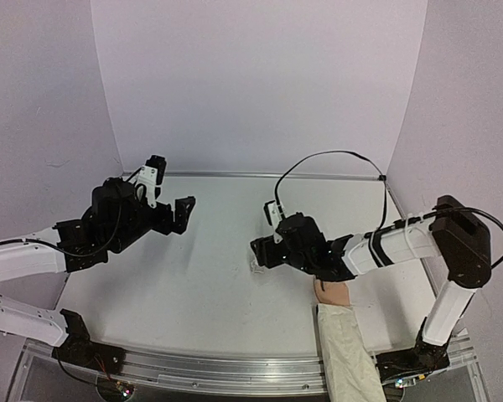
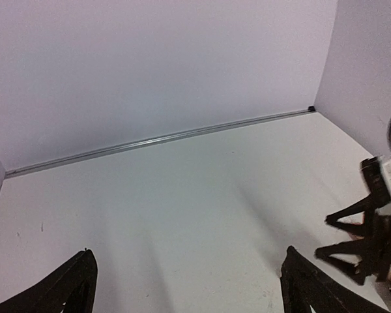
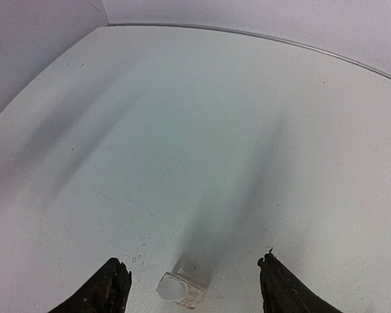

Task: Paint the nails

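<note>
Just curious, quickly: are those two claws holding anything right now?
Left gripper: open, holding nothing.
Right gripper: open; small bottle stands between its fingers, untouched.

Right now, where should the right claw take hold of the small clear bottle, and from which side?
Probably across the clear body of the bottle, just below its white cap, coming down from above. It seems to stand upright on the table, in the gap of the open right claw.
</note>
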Controlling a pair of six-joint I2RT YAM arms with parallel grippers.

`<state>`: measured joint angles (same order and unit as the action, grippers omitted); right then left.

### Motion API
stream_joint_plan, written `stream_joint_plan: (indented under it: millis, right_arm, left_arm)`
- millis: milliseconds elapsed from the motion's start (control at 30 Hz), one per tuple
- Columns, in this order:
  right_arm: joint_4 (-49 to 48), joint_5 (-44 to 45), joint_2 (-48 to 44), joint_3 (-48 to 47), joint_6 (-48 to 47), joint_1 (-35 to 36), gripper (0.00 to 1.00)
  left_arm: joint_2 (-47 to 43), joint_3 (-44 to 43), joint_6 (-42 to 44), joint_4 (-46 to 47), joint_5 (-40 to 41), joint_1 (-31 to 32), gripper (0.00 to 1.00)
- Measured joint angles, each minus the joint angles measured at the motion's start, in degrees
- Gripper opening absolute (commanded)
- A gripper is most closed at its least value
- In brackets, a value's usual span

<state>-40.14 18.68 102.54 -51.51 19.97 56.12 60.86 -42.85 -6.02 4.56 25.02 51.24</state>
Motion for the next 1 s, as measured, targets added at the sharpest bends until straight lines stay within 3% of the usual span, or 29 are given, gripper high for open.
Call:
stream_joint_plan:
  millis: [267, 400, 533, 800, 1000]
  right_arm:
    - [2.25, -3.19, -18.58, 9.03, -0.57, -15.76, 0.88]
    - [3.23, -7.21, -28.79, 15.52, -0.48, -28.65, 0.97]
    - [7.17, -9.42, -35.41, 20.17, 0.26, -39.6, 0.98]
    - [15.47, -6.54, -48.26, 25.97, -0.24, -42.32, 0.98]
    - [15.41, -3.72, -53.96, 29.57, -1.84, -42.32, 0.98]
  left_arm:
    - [-8.48, 10.1, -6.75, -0.44, -0.2, -16.79, 1.0]
    - [-16.35, 15.98, -9.22, 0.02, 1.11, -22.47, 1.0]
    - [-23.41, 20.9, -10.58, 0.02, 2.14, -24.68, 0.99]
    - [-32.5, 26.43, -10.4, 0.52, 1.62, -24.68, 0.99]
    - [-36.28, 29.99, -7.76, 3.02, 1.57, -24.68, 0.99]
